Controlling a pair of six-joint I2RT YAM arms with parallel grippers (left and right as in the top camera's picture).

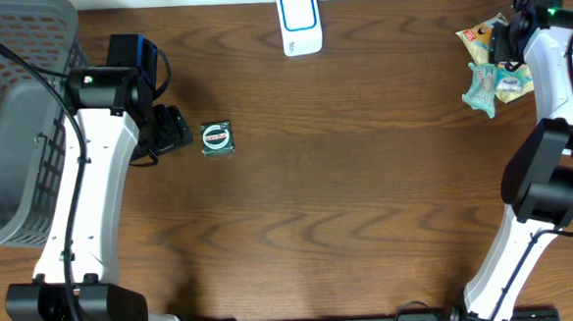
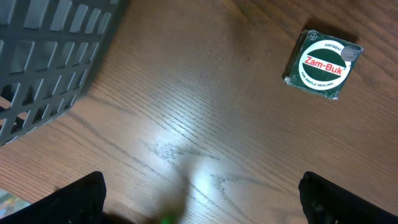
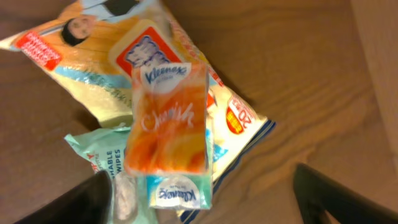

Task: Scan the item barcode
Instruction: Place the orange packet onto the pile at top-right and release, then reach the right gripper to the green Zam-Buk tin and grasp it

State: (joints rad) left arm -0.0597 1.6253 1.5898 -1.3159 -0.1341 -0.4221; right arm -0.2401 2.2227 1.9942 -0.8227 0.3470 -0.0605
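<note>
Wide-open left claw (image 2: 199, 194) hovers near one tin (image 2: 322, 64), table (image 1: 366, 176) room around; right claw (image 3: 200, 177), open, above four packets (image 3: 168, 118) near far edge.

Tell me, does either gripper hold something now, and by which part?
Nothing is held. The left gripper is open over the table; the right gripper is open above the Kleenex pack, neither finger touching it.
</note>
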